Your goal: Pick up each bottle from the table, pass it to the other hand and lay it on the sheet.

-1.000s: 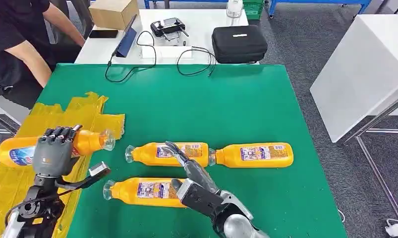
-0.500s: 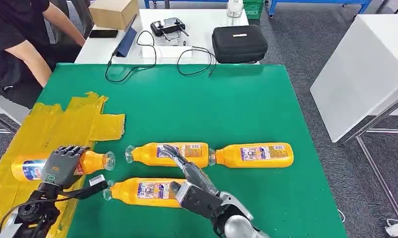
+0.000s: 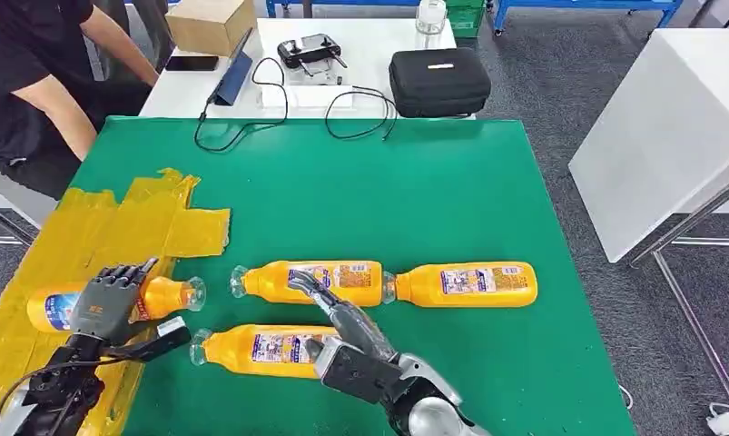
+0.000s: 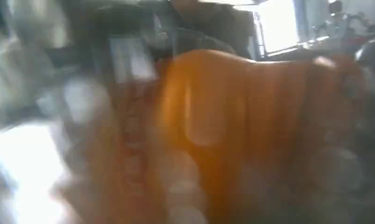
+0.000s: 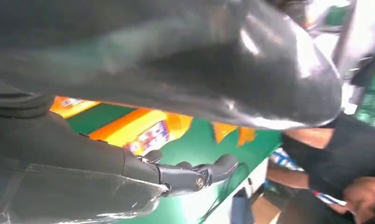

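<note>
Lowering orange bottle (image 3: pixel 115 302) onto yellow sheet (image 3: pixel 97 232), left hand (image 3: pixel 106 302) releasing; right hand (image 3: pixel 338 313) hovering, fingers apart, empty.

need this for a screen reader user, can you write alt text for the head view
The robot's left hand is releasing an orange bottle lying on the yellow sheet at the left of a green table. Its right hand reaches over three more orange bottles lying on the table.

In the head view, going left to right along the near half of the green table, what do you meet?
Yellow sheet → bottle under the left robot hand → bottle behind the right robot hand → rightmost bottle.
</note>
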Controlling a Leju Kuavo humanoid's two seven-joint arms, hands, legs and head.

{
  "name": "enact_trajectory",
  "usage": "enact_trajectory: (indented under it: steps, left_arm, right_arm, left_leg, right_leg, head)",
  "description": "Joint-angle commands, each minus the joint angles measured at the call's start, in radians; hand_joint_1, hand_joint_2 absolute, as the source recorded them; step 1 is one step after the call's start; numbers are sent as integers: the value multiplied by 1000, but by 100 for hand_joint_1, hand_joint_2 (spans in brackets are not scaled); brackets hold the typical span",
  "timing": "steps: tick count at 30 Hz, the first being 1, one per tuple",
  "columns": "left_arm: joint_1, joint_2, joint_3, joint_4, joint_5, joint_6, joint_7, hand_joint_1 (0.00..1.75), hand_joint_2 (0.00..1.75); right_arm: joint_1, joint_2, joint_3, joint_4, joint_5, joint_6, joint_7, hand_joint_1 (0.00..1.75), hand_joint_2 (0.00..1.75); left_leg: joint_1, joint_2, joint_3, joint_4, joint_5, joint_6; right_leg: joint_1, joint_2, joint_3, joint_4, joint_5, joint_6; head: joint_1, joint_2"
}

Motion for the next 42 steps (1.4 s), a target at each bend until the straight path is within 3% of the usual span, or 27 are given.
enact_trajectory:
  steps: [1, 6, 23, 32, 35, 40, 42]
  left_arm:
    - [-22, -13, 21, 132, 18, -4, -4, 0, 0]
    - [-11, -21, 43, 108, 59, 28, -33, 0, 0]
    - [30, -23, 88, -24, 157, 44, -120, 0, 0]
    - [18, -95, 161, -84, 353, 121, -238, 0, 0]
    - [10, -145, 216, -167, 558, 46, -340, 0, 0]
    - [64, -281, 306, -492, 1075, -348, -340, 0, 0]
    - [84, -307, 316, -533, 1073, -359, -340, 0, 0]
  right_arm:
    - [-85, -13, 78, 112, 173, -26, 119, 0, 175]
    - [-112, 5, 98, 166, 235, -23, 158, 0, 175]
    - [-132, 15, 114, 196, 233, 11, 158, 0, 175]
    - [-151, 25, 134, 224, 230, 21, 158, 0, 175]
    - [-151, 33, 137, 236, 230, 24, 158, 0, 175]
    - [-195, 45, 162, 353, 244, 50, 180, 0, 175]
    - [-199, 52, 162, 376, 246, 49, 179, 0, 175]
  left_leg:
    - [1, 4, 3, -1, 0, 0]
    - [1, 3, 5, -1, 0, -1]
    - [1, 2, 1, 0, 0, 0]
    - [1, 0, 0, 0, 0, 0]
    - [2, 0, 0, 1, 0, 0]
    - [2, -2, -2, 2, 0, 0]
    - [2, 0, 0, 1, 0, 0]
  right_leg:
    - [1, 3, 2, -1, 1, -1]
    - [1, 2, 4, -2, 1, -1]
    - [1, 1, 0, 0, 0, -1]
    - [1, -1, 0, 0, 0, -1]
    - [1, -1, 0, -1, 0, -1]
    - [2, -3, -1, -1, 0, 0]
    - [2, -1, 0, -1, 1, -1]
  head:
    - [0, 0]
    - [0, 0]
    - [0, 0]
    - [0, 0]
    - [0, 0]
    - [0, 0]
    - [0, 0]
